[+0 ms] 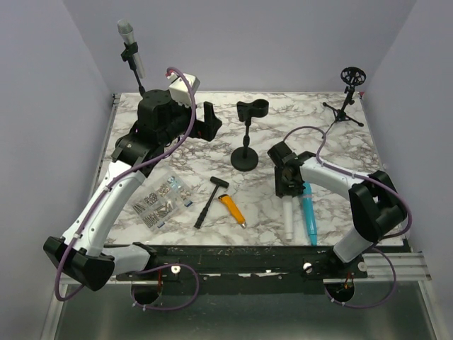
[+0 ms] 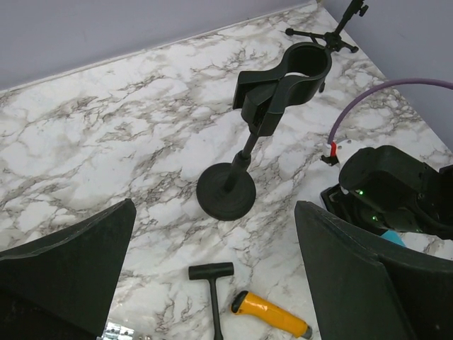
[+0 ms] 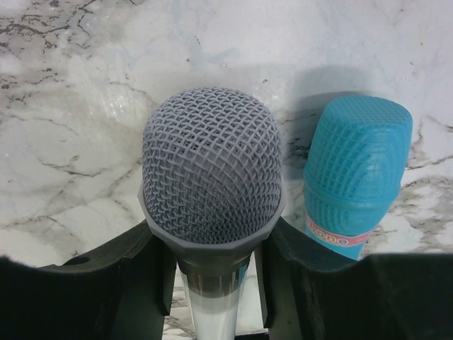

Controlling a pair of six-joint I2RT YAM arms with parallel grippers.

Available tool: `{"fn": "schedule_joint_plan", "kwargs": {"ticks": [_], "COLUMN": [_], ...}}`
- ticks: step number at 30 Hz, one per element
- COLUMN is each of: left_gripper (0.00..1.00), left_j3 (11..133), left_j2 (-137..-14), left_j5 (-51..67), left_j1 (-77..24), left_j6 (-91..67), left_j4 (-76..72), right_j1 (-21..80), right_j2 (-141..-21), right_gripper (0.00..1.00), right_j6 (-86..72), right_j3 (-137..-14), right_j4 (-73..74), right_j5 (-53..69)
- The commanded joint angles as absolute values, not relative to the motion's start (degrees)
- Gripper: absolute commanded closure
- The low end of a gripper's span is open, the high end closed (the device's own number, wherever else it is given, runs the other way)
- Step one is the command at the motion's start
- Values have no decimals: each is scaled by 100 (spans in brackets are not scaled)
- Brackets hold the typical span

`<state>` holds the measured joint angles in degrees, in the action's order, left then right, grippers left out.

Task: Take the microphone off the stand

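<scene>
The black round-base stand is at the table's middle, and its clip is empty; it also shows in the left wrist view. A microphone with a grey mesh head and a white handle lies flat on the table. My right gripper is low over its head end. Its jaws flank the neck, with a thin gap showing on the right. My left gripper is open and empty, up left of the stand.
A teal microphone lies right beside the white one. A black hammer, a yellow knife and a bag of screws lie front left. A second microphone is on a stand at back left, and a tripod stand at back right.
</scene>
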<state>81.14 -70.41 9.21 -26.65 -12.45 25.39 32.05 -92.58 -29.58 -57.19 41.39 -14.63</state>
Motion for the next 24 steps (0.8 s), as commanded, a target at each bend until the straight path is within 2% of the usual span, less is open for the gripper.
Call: {"fn": "schedule_joint_plan", "kwargs": {"ticks": [1,7,24], "left_gripper": [2,2,2], "left_j3": [8057,8068,8086], "left_j2": [-7099,-7191,-7300], "left_j5": [709,639,702], "left_j1": [-2689,-2689,-2686], "left_j6": [-1148,-1116,-1116], "left_j4": [2467,2482,2516], "right_j1": [3232,3234,3234], "right_j2": [-9447,-9384,-8997], "right_gripper": [85,76,32], "right_j6": [-2995,-2978,-2846], "right_j3": [-5571,-5333,-5284], "right_j4": [3814,3779,3724], "right_j5": [-1560,-1608,-1581]}}
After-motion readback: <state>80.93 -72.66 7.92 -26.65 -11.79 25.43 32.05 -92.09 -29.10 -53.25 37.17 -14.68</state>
